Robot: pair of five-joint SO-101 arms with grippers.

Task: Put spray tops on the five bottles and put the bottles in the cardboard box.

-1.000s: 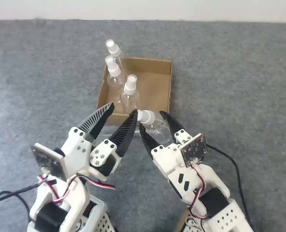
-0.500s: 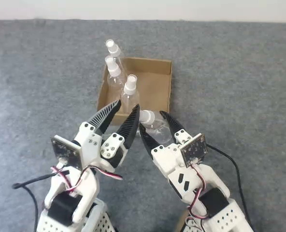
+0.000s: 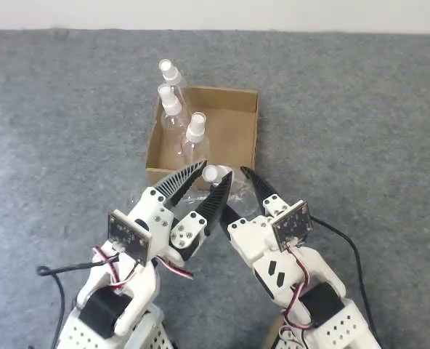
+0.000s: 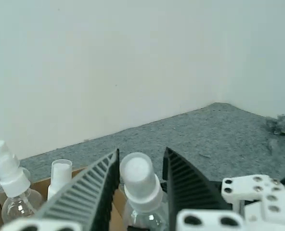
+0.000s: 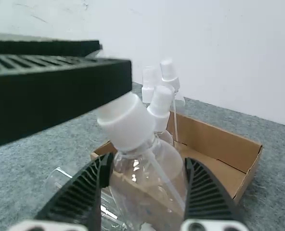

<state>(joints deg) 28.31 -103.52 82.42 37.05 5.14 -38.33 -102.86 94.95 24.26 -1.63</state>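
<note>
**Spray top [image 4: 137,174] straddled, seating unproven**
The right pincer [image 5: 147,161] clamped the tilted bottle [image 5: 145,187] just beside the near wall of the cardboard box [image 3: 257,134]. The left pincer [image 4: 142,153] stood narrowly apart around the top, contact unclear. An off-centre squeeze or twist there would likely cock the top crooked. It might also turn the bottle in the right pincer's hold and spill it onto the desk [image 3: 360,109], outside the box.

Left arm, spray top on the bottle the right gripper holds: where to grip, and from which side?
Take the spray top by its round white collar, above the neck. The right gripper clamps the bottle at its body, leaving the top free. Come from the left arm's side, with the left gripper straddling the collar.
</note>
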